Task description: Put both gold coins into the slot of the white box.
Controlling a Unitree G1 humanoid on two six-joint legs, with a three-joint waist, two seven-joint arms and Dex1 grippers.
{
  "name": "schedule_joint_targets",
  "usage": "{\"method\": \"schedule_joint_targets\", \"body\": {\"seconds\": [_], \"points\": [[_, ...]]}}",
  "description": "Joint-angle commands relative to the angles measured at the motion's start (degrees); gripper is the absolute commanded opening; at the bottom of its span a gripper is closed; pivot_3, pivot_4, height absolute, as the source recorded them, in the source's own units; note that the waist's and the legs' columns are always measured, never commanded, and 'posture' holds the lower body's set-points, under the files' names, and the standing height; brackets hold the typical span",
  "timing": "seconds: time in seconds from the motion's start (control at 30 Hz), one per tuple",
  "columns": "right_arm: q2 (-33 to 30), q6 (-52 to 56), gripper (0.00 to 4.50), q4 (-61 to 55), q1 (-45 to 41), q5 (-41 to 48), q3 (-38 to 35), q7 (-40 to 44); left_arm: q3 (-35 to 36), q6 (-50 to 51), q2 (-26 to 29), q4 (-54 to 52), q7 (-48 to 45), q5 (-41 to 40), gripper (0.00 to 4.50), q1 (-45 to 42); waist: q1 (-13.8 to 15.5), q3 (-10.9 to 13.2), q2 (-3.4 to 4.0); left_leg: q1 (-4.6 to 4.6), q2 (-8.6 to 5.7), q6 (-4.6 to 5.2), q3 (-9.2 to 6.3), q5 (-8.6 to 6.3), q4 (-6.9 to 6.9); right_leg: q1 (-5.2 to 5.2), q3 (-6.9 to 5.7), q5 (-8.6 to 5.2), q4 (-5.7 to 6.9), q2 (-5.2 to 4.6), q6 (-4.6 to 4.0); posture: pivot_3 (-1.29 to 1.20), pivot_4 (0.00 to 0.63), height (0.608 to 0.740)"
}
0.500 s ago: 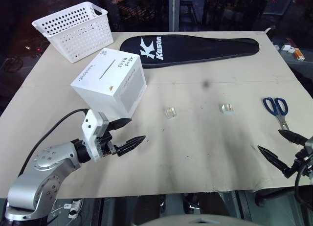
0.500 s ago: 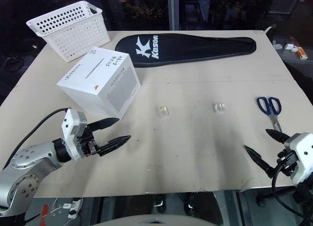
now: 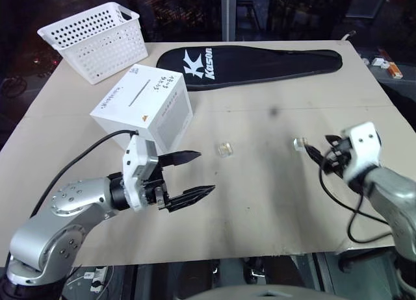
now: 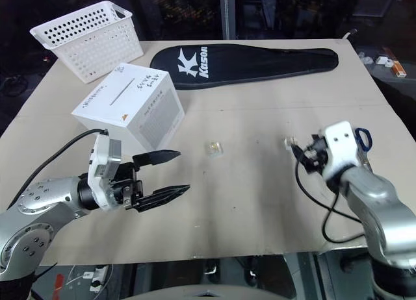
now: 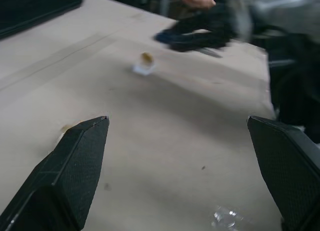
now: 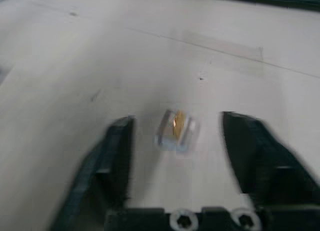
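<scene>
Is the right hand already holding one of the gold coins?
No. In the right wrist view the right hand is open, and the gold coin stands in its clear block on the table beyond the fingertips, untouched.

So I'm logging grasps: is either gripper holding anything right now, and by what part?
Nothing is held. The left gripper is open over bare table. The right gripper is open just short of a coin in its clear block, not closed on it.

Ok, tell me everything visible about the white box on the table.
The white box is a cardboard cube resting on the table, turned corner-on to the camera. Its top face carries a thin dark slot with small handwriting beside it and a small gold triangle mark near the front edge. One side is covered in grey dots. The white basket sits behind it; nothing touches it.
</scene>
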Motion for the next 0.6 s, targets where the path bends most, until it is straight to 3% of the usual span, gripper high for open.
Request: {"method": "schedule_joint_targets", "body": {"seconds": [0.03, 0.07, 0.13, 0.6], "points": [[1.26, 1.66, 2.48, 1.64, -3.09, -2.06, 2.07, -2.52, 0.04, -0.01, 0.10, -3.30, 1.36, -1.06, 4.50, -0.02, 0.08, 0.00, 0.00, -0.03, 0.00, -0.01, -0.01, 0.01, 0.00, -0.01, -0.01, 0.00, -0.01, 0.00, 0.00, 0.00, 0.150, 0.738], [1.63, 2.08, 2.43, 2.16, -3.86, -2.55, 2.74, -3.02, -0.01, -0.06, 0.21, -3.61, 1.49, -1.16, 4.50, 0.11, -0.01, 0.00, -0.01, -0.04, 0.00, -0.01, -0.01, 0.01, 0.00, -0.01, -0.01, 0.00, -0.01, 0.00, 0.00, 0.00, 0.150, 0.738], [1.57, 2.94, 1.71, 2.60, -4.98, -3.30, 4.11, -3.13, 0.60, -0.27, 0.37, -3.42, 1.62, -1.24, 4.50, 0.56, -0.11, 0.00, 0.01, -0.04, 0.00, -0.01, 0.01, 0.01, 0.01, -0.01, 0.01, 0.00, -0.01, 0.00, 0.01, 0.00, 0.150, 0.738], [1.35, 5.49, 1.71, 2.94, -6.99, -4.52, 4.83, -2.32, 0.72, -3.09, -0.10, -0.80, 0.28, 1.32, 4.50, 3.09, -0.11, 0.00, 0.01, -0.01, 0.02, 0.07, 0.01, -0.04, 0.01, -0.01, -0.01, 0.01, 0.01, 0.02, 0.02, 0.00, 0.150, 0.738]]}}
